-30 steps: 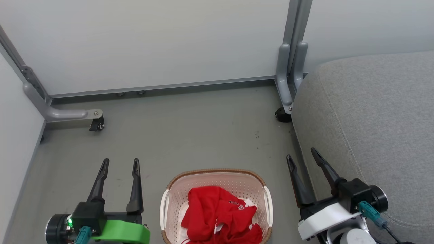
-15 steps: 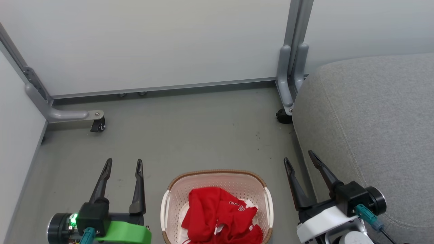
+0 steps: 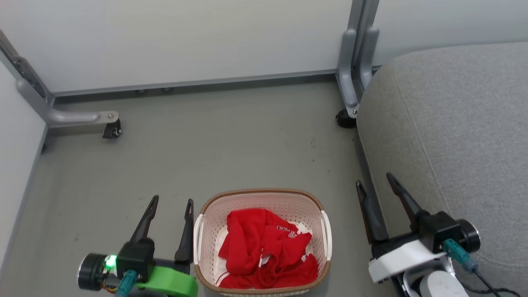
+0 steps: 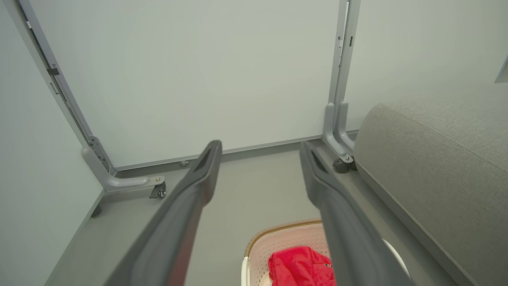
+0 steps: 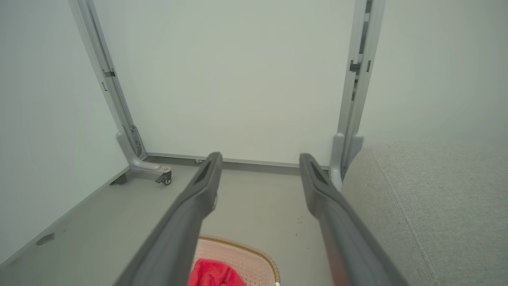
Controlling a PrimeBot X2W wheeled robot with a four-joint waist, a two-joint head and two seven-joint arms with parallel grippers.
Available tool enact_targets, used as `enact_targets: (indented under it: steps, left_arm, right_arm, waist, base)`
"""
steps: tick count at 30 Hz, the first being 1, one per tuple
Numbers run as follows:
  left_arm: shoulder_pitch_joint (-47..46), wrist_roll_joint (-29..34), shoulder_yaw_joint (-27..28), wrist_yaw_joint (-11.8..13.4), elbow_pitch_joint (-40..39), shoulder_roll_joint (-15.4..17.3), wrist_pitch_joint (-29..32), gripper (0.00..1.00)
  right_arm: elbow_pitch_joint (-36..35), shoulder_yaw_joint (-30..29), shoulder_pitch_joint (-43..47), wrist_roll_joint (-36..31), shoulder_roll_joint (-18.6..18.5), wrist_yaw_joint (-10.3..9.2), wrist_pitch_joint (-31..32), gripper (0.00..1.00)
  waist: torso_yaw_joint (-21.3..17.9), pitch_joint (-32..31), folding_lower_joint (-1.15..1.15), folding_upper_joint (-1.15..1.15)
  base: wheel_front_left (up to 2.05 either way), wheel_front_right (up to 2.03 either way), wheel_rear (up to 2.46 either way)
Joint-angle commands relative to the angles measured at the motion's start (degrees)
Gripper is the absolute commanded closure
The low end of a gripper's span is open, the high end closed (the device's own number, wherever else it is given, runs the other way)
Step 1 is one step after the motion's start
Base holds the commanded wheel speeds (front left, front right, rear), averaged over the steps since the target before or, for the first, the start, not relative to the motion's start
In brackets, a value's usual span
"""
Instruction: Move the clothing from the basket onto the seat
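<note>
Before the first pick, left gripper [image 3: 173, 200] and right gripper [image 3: 374, 179] hang open and empty either side of the basket [image 3: 260, 192]; next, one must dip inward for the clothing [image 3: 264, 247]

— What's carrying everything?
— A grey floor [image 3: 231, 140], faintly speckled. The basket [image 3: 260, 192] stands on it, right in front of me.
— Anything else down there?
— The left partition foot [image 3: 80, 118] by the wall, and the right partition foot [image 3: 347, 108], close beside the seat [image 3: 445, 123].
</note>
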Motion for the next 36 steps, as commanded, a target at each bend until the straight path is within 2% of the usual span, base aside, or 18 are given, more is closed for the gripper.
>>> enact_targets:
  steps: [1,7,11,15,20,27,33,36]
  left_arm:
    - [-2.64,-0.03,-0.44,-0.48,0.28,0.19,-0.01,0.00]
    - [-10.00,1.46,-4.51,-2.25,5.62,0.70,-0.01,0.00]
    - [-16.22,2.66,-9.32,-2.94,13.16,2.21,0.00,0.00]
    - [-23.96,3.25,-16.57,-3.08,22.12,3.71,-0.01,0.00]
    - [-35.29,1.78,-28.20,-3.07,32.74,5.50,-0.01,0.00]
    - [-48.24,-0.37,-40.78,-3.09,44.55,7.67,-0.01,0.00]
    - [-55.32,-2.69,-51.60,-3.09,52.84,9.49,1.53,0.00]
    - [-57.76,-4.73,-55.18,-3.09,55.07,9.86,2.16,0.00]
  right_arm:
    - [-0.57,-0.52,-1.87,-0.51,-0.24,0.00,-0.19,0.00]
    - [-2.00,-2.17,-6.58,-1.97,-0.22,0.00,-0.19,0.00]
    - [-2.83,-2.68,-10.01,-3.02,-0.22,0.00,-0.20,0.00]
    - [-3.50,-3.09,-13.54,-3.73,-0.23,0.00,-0.20,0.00]
    - [-4.81,-3.63,-17.25,-3.91,-0.23,0.00,-0.20,0.00]
    - [-6.62,-3.12,-20.78,-1.90,-0.22,0.00,-0.19,0.00]
    - [-7.43,-2.08,-22.75,1.23,-0.17,0.00,-0.20,0.00]
    - [-7.56,-1.99,-23.04,2.52,-0.19,0.00,-0.19,0.00]
  waist:
    - [0.23,5.28,0.00,0.00]
    - [1.01,15.38,0.00,0.00]
    - [1.15,21.87,0.00,0.00]
    - [0.67,27.72,0.00,0.00]
    - [-0.47,34.52,0.00,0.00]
    - [-4.54,42.40,0.00,0.00]
    - [-8.72,47.72,0.00,0.00]
    - [-10.04,49.67,0.00,0.00]
  base:
    - [0.00,0.00,0.00]
    - [0.00,0.00,0.00]
    - [0.00,0.00,0.00]
    - [0.00,0.00,0.00]
    - [0.00,0.00,0.00]
    - [0.00,0.00,0.00]
    - [0.00,0.00,0.00]
    - [0.00,0.00,0.00]
